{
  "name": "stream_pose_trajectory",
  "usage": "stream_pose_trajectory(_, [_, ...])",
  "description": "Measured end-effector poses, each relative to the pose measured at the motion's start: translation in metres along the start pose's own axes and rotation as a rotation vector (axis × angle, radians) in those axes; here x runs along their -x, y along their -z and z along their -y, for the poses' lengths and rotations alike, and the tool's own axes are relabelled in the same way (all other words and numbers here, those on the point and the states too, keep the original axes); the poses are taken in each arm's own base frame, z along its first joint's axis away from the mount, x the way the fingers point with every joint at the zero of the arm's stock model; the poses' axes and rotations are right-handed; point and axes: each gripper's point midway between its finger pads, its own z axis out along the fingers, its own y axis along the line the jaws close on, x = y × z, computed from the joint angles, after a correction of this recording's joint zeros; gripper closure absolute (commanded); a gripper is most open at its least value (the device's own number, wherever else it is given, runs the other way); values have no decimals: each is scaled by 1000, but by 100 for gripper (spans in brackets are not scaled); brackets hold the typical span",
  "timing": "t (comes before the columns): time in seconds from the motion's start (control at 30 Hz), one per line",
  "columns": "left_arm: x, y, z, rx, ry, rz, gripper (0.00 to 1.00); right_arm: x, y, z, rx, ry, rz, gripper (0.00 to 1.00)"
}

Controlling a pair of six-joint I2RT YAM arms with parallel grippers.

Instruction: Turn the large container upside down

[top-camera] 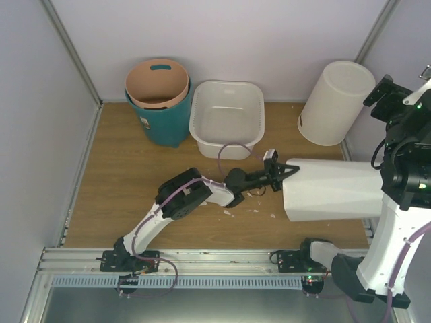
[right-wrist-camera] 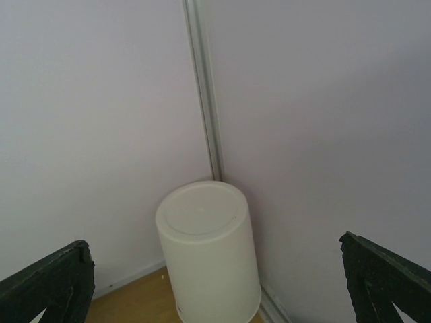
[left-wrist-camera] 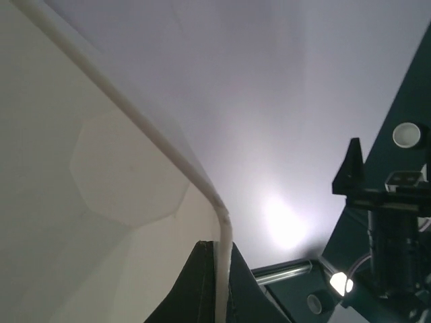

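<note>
A wide white rectangular tub (top-camera: 227,114) stands upright with its opening up at the back centre of the table. No gripper touches it. My left gripper (top-camera: 276,171) is just in front of it and to its right. It is shut on the rim of the large container, a tall octagonal white bin (top-camera: 330,188) that lies on its side. In the left wrist view the bin's rim (left-wrist-camera: 223,235) runs between the shut gripper (left-wrist-camera: 222,252), and the bin's inside (left-wrist-camera: 101,202) fills the left. My right gripper (top-camera: 385,91) is raised at the far right, open and empty (right-wrist-camera: 214,241).
A tall round white bin (top-camera: 335,101) stands upside down in the back right corner, also in the right wrist view (right-wrist-camera: 209,256). A teal bin with a tan liner (top-camera: 161,114) stands left of the tub. Small white crumbs (top-camera: 249,208) lie on the wooden table.
</note>
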Motion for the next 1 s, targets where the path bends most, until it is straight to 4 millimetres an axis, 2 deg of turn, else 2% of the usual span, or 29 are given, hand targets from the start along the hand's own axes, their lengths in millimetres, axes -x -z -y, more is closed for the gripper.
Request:
stream_pose_trajectory(0.13, [-6,-1,-25,24,41,8,100,-8,-4,0,-3,17,-21,0])
stream_pose_trajectory(0.33, [-11,-10,-31,-3,76,3,100,-30,-17,-4,5,41,-82,0])
stream_pose_trajectory(0.53, [-2,-7,-49,10,98,24,100,-41,-25,-8,19,51,-115,0])
stream_pose_trajectory(0.8, [10,-2,-49,10,89,23,100,-51,-30,-14,49,65,-143,0])
stream_pose_trajectory(1.0, [29,16,-50,48,79,29,97,-52,-30,-19,77,71,-146,0])
